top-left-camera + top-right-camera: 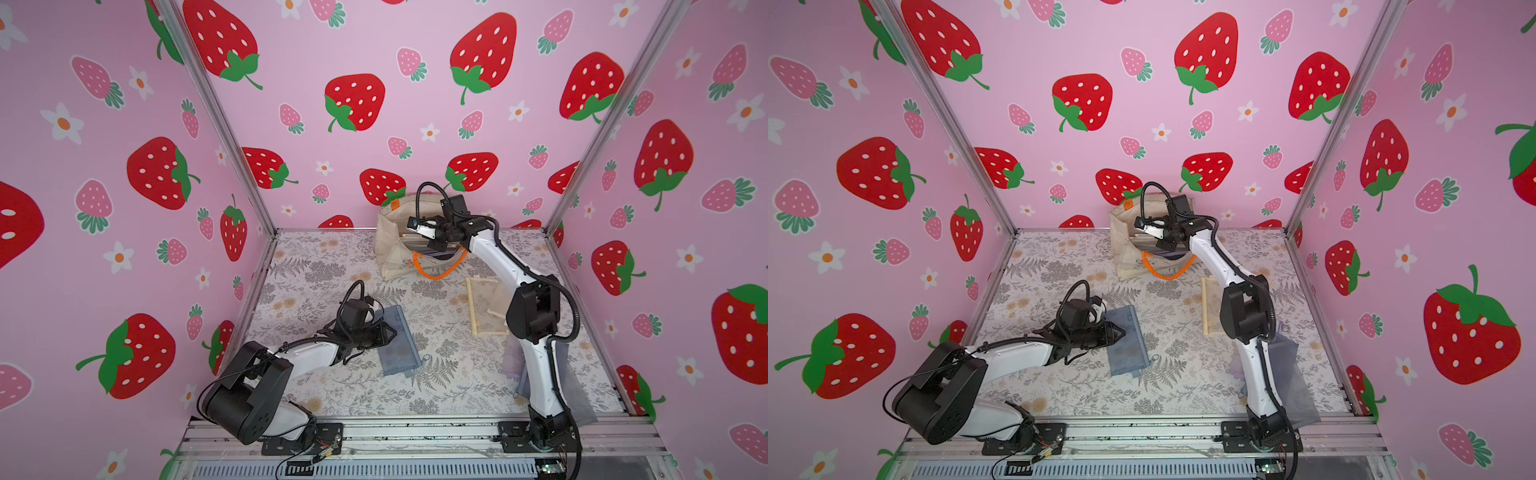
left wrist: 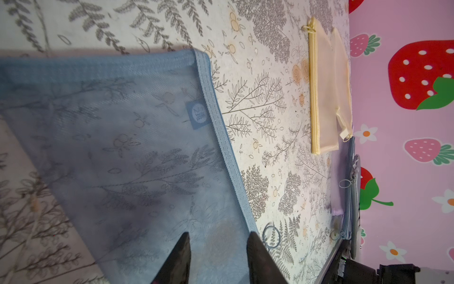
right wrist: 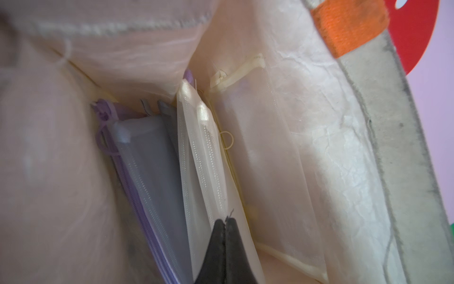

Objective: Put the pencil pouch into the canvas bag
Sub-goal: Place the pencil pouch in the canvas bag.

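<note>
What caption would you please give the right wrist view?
Shut right gripper inside the canvas bag, beside a cream pouch and a lilac-zipped pouch.

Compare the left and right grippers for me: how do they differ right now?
The left gripper has its jaws apart; the right gripper is shut. The left gripper is over the blue mesh pouch lying on the table; the right gripper is inside the canvas bag, tips by a cream pouch. Both have black tapered fingers.
</note>
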